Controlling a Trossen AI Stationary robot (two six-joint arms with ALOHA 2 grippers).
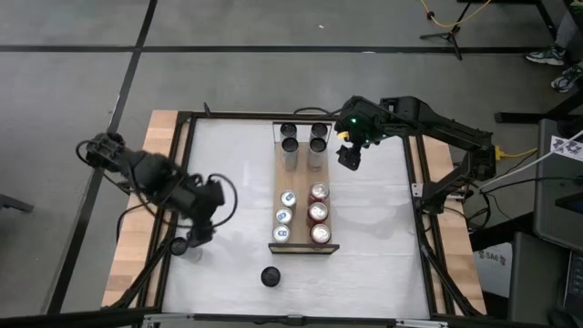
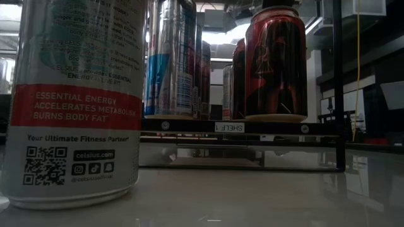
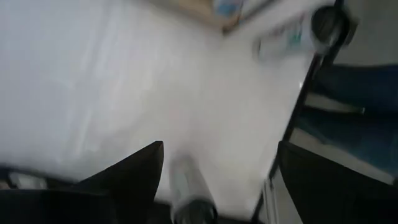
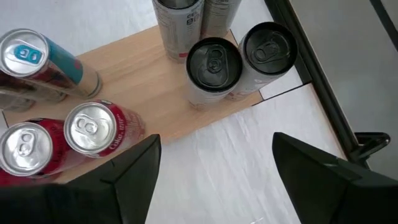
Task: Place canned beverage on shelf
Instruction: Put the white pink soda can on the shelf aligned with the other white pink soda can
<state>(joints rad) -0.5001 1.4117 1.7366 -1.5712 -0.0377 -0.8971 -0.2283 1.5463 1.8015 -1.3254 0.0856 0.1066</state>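
Celsius can (image 2: 72, 101) reads "ESSENTIAL ENERGY"; shelf (image 2: 230, 127) is tagged "SHELF1"; both arms' fingers stand open, holding nothing.

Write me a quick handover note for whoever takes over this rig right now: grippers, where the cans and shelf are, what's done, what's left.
Left gripper: open, high over the table's near-left part, a can lying below it; nothing held.
Right gripper: open and empty, hovering just right of the shelf's far end.
Shelf: in the middle of the table, already carrying four dark-topped cans at the far end, three blue cans and three red cans toward the near end; the middle stretch is bare.
Left: the can below the left gripper and one dark-topped can standing near the table's front edge are off the shelf.
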